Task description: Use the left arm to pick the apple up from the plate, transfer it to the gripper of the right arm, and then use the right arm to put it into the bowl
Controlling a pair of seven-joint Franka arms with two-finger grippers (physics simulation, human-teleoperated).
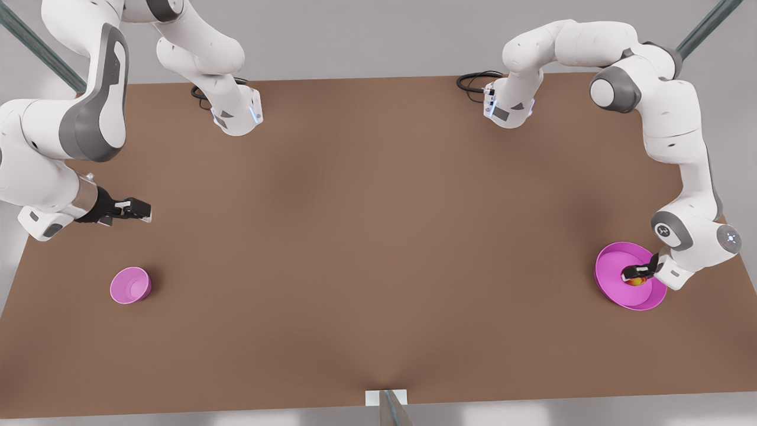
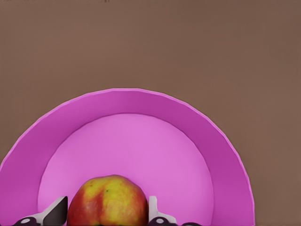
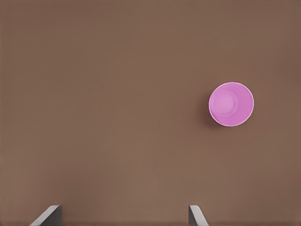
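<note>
Fingertips [image 2: 56,210] of the left gripper [image 2: 106,216] sit nearest the lens in the left wrist view, one on each side of the apple [image 2: 108,200], very close to its skin; whether they already press it I cannot tell. In the front view that left gripper [image 1: 640,273] reaches into the plate [image 1: 609,260] at about four o'clock on the table [image 1: 378,236], with the apple [image 1: 636,281] between its fingers and apparently resting on the plate's floor, a little toward the four o'clock side of the dish's middle. From there outward, the plate [image 2: 221,141] rings the fruit with bare pink floor all round it. The right gripper [image 1: 135,209] hangs at about nine o'clock over the table, well apart from the plate, its fingers [image 3: 49,215] spread wide with nothing between them; this arm waits. Near it, toward eight o'clock, the bowl [image 1: 130,286] stands upright with nothing in it, and the right wrist view sees the same bowl [image 3: 231,104] on bare brown table. As a judgement, the task is at its very beginning: the approach to the apple looks complete, but the grasp is not confirmed, and the lift, the handover between the arms across the middle of the table, and the drop into the bowl all remain.
</note>
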